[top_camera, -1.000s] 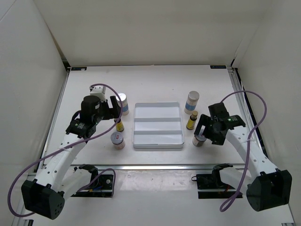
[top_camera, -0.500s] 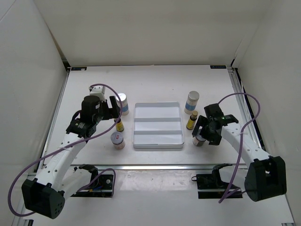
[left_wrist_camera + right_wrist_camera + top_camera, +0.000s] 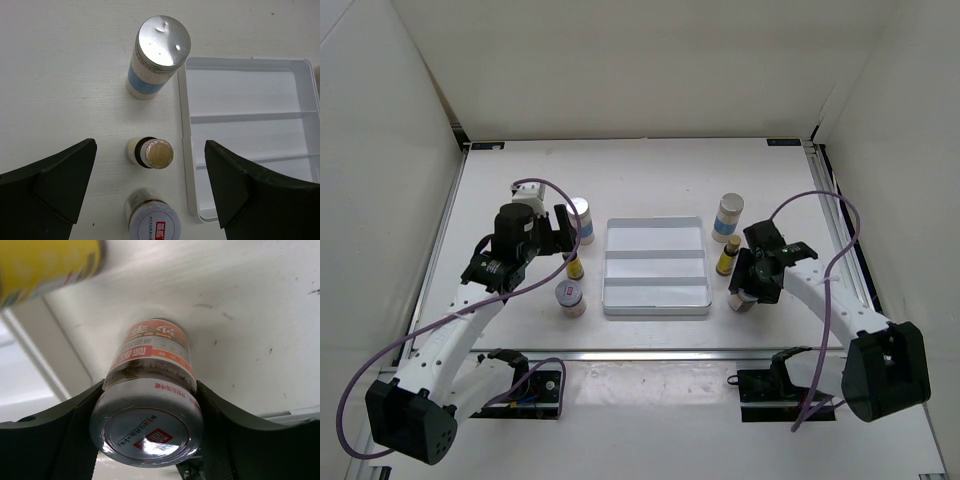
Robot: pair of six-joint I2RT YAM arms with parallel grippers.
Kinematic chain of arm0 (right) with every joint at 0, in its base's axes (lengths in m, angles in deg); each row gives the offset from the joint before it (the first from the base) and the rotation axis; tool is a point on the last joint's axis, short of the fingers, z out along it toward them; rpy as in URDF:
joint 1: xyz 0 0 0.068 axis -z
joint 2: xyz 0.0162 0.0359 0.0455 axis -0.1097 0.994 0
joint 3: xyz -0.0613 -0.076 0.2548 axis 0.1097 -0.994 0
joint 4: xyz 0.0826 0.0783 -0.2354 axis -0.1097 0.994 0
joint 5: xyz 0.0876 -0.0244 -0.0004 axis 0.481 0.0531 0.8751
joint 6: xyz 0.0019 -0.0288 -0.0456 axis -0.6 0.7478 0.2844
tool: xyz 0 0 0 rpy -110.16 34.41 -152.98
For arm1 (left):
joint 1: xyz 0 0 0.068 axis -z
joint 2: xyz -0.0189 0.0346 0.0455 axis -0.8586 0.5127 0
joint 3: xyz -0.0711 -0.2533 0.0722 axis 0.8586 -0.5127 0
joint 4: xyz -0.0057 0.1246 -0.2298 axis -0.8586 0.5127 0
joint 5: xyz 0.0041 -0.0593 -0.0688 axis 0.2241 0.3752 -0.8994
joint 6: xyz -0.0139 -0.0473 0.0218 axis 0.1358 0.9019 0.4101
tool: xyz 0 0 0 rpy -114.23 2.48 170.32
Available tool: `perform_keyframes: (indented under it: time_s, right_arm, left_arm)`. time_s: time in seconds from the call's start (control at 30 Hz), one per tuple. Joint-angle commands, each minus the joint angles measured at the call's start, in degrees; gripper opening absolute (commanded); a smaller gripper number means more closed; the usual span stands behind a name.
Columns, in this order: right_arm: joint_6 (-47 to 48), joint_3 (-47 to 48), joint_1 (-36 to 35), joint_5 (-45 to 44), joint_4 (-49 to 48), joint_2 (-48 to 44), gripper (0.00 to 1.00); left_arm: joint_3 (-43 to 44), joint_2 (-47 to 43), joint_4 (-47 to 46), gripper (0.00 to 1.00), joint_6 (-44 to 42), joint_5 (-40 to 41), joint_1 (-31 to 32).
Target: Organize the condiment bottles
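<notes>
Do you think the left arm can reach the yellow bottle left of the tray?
Probably yes: the left gripper is open above the yellow bottle, which shows between its fingers, though the tray and a red-marked jar stand close.

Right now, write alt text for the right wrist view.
A short jar with a red-marked silver lid stands on the white table, the right gripper closed on its sides. A blurred yellow bottle is at upper left, above the rim of a white tray.

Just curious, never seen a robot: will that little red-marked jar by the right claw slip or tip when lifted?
Probably rigid: the short jar looks like glass or plastic. Its smooth lid, pinched by the right gripper, might slip. Squat, so unlikely to tip.
</notes>
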Motion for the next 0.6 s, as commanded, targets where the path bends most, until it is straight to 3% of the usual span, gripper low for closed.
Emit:
perform_keyframes:
  time_s: [0.0, 0.03, 0.1, 0.33, 0.57]
  right_arm:
    - [0.53, 5.41, -4.73, -2.42, 3.67, -4.91, 0.11]
    - [0.53, 7.77, -7.45, -3.04, 4.64, -5.53, 0.04]
    - [0.53, 10.51, -10.45, -4.54, 7.27, -6.15, 0.0]
    - [0.53, 18.43, -26.08, -12.18, 7.2, -1.96, 0.0]
    - [1.14, 18.78, -29.36, -12.28, -0.26, 9.57, 0.0]
  left_arm:
    - [-0.07, -0.93, 0.12, 1.0, -0.23, 0.65, 0.24]
    - [-0.07, -0.93, 0.12, 1.0, -0.23, 0.65, 0.24]
    - [-0.07, -0.93, 0.12, 1.0, -0.23, 0.65, 0.24]
    - [0.46, -0.93, 1.17, 1.0, -0.23, 4.08, 0.24]
    - [-0.77, -2.78, 3.54, 1.0, 3.27, 9.86, 0.24]
